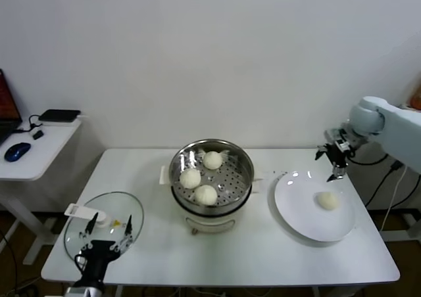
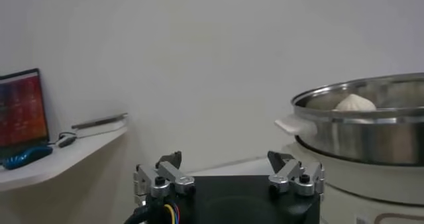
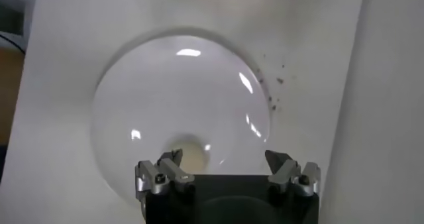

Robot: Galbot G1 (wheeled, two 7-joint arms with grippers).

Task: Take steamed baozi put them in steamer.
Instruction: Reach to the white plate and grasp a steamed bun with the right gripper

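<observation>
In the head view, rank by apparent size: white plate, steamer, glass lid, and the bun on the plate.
1. White plate and steamer: too alike to rank.
2. Glass lid, slightly smaller, though it lies nearer the camera.
3. Bun on the plate, smallest by far.

The white table [image 1: 263,261] carries the steamer [image 1: 211,179], a white plate [image 1: 296,208] and a glass lid [image 1: 108,228].

Your right end effector [image 1: 335,159] hung above the plate's [image 1: 296,211] far edge, jaws spread wide and holding nothing. Your left end effector [image 1: 105,234] sat parked well above the glass lid [image 1: 131,208], fingers apart, empty.
</observation>
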